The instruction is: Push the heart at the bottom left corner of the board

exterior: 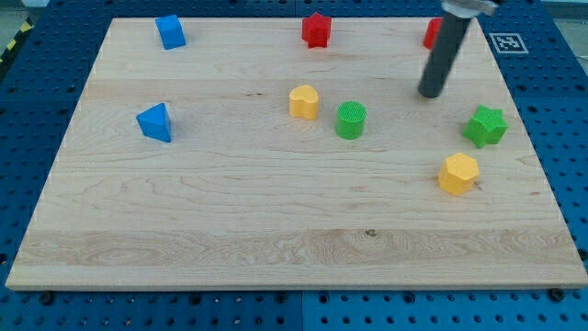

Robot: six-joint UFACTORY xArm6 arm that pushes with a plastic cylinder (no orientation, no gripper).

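Note:
The yellow heart (pixel 304 101) lies on the wooden board (pixel 230 230) near the upper middle. A green cylinder (pixel 350 119) sits just right of it. My tip (pixel 430 94) rests on the board at the upper right, well to the right of the heart and of the green cylinder. A red block (pixel 430 34) is partly hidden behind the rod.
A blue cube (pixel 170 31) sits at the top left and a blue triangular block (pixel 155 121) at the left. A red star (pixel 316 29) is at the top middle. A green star (pixel 485 126) and a yellow hexagon (pixel 457 173) lie at the right.

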